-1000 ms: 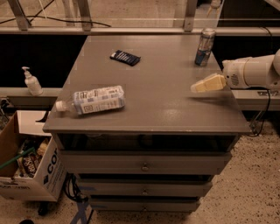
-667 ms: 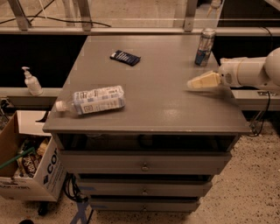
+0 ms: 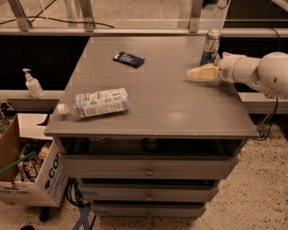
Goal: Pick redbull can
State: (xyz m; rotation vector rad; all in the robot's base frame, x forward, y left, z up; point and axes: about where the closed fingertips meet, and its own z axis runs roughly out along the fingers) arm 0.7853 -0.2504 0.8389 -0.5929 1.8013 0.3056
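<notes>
Nearest the camera, the drawers (image 3: 148,167) stacked under the worktop (image 3: 162,114) show three fronts, and the lowest is partly lost in shadow. At lower left an open cardboard box (image 3: 33,182) is cut off by the picture's edge; its printing reads only in part and its contents are a jumble that is hard to make out. On the worktop's near left a clear plastic bottle (image 3: 96,103) with a white label lies on its side, cap toward the left edge. Farther in, on the right, the hand (image 3: 194,73) reaches in low over the worktop, its pale tip pointing left. It shows as one tapered wedge, so whether it is spread or pressed together cannot be told, and it holds nothing visible. The white arm (image 3: 256,72) behind it runs off the right edge. On a ledge left of the worktop stands a small pump bottle (image 3: 32,84). Toward the back, a dark flat packet (image 3: 128,59) lies at a slant, its markings too small to read. The redbull can (image 3: 210,47) stands upright near the far right corner, just behind the hand and apart from it. Its lower part is partly hidden by the fingers. Beyond it, metal posts (image 3: 85,13) are cut off at the top.
</notes>
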